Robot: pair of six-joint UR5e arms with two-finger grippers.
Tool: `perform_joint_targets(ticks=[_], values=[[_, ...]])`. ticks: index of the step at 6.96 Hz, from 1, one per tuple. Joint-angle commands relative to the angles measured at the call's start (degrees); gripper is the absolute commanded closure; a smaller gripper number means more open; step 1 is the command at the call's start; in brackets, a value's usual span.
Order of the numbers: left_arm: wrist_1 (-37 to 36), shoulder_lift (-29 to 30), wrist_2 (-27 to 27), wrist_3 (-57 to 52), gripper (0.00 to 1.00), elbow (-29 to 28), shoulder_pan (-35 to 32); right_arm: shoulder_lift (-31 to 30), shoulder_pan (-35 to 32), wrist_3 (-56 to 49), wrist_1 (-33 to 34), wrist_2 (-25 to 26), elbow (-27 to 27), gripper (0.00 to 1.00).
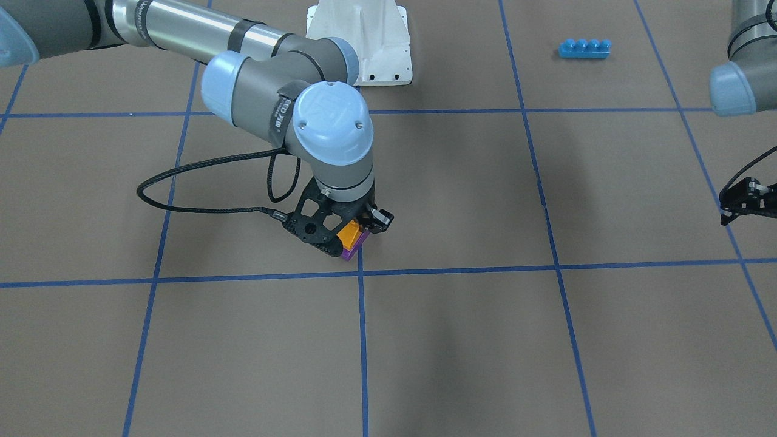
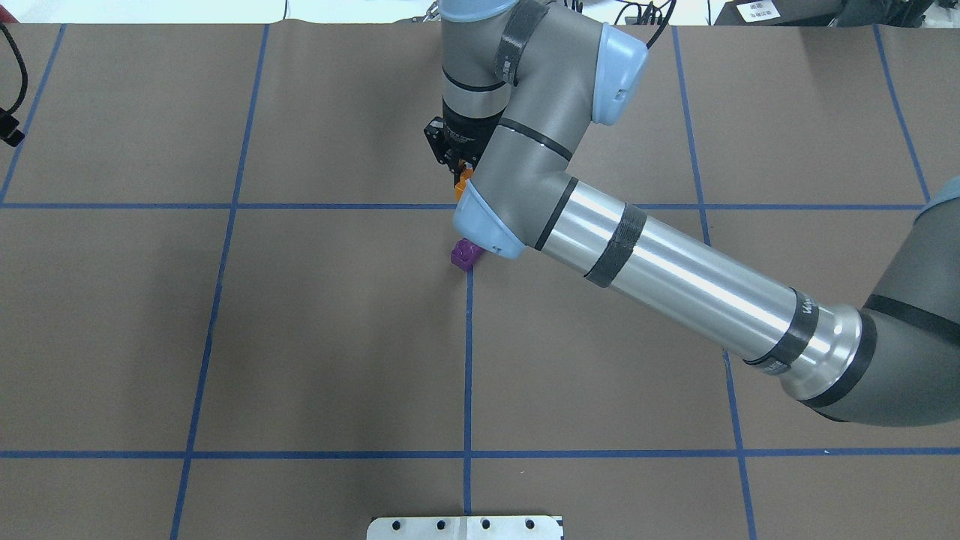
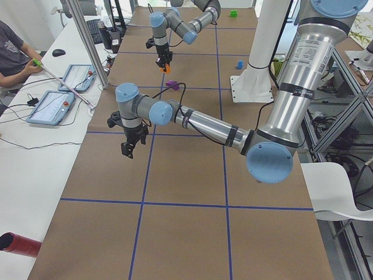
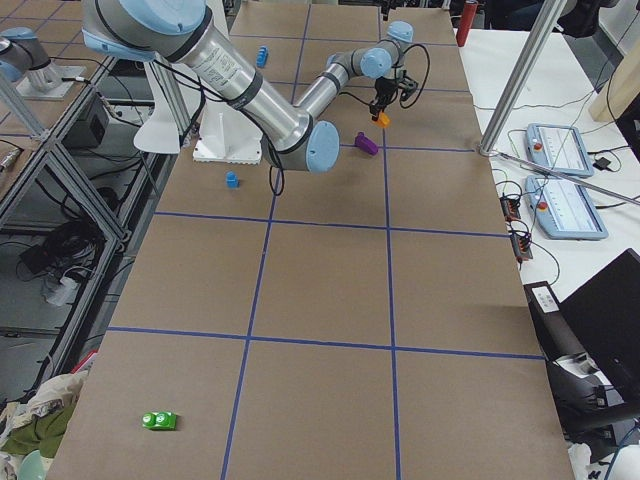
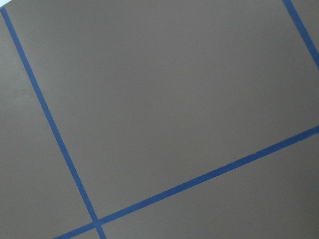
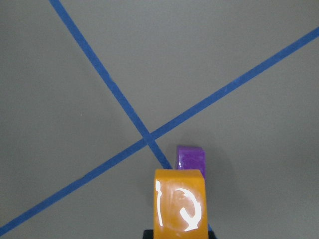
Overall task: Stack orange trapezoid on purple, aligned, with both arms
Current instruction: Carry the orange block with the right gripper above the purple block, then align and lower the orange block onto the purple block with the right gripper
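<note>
My right fingers (image 1: pixel 379 220) pinch orange trapezoid (image 1: pixel 351 232) over purple (image 1: pixel 355 250). Probably light, stiff, glossy; grip flat sides. My left fingers (image 1: pixel 731 206): open, empty.

Overhead, the right arm (image 2: pixel 675 277) hides most of the orange trapezoid (image 2: pixel 461 187); the front view's edge crops the left gripper (image 1: pixel 736 205).
</note>
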State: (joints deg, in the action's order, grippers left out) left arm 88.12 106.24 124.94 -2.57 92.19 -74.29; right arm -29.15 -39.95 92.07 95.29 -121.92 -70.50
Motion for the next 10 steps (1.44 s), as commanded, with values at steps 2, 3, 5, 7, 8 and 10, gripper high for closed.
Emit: perform_joint_targets(ticks=[2,3,5,7,8,10], values=[[1.26,-1.3,0.22,0.11,0.0,0.0,0.02,0.33,1.81,3.09,-3.18,1.77,3.78,1.0],[1.26,-1.21,0.22,0.11,0.0,0.0,0.11,0.15,1.72,7.81,-3.18,1.68,3.87,1.0],[1.26,-1.12,0.13,0.11,0.0,-0.17,0.11,0.06,2.16,13.11,-3.27,0.72,3.79,1.0],[1.26,-0.95,0.13,0.11,0.0,-0.26,0.2,-0.9,2.51,13.31,-5.9,-0.25,3.79,1.0],[1.26,-0.86,0.13,0.2,0.0,-0.35,0.2,-1.25,2.51,13.31,-5.91,-0.25,3.79,1.0],[1.26,-0.59,0.13,0.2,0.0,-0.35,0.2,-1.69,2.51,13.49,-5.82,-0.95,3.7,1.0]])
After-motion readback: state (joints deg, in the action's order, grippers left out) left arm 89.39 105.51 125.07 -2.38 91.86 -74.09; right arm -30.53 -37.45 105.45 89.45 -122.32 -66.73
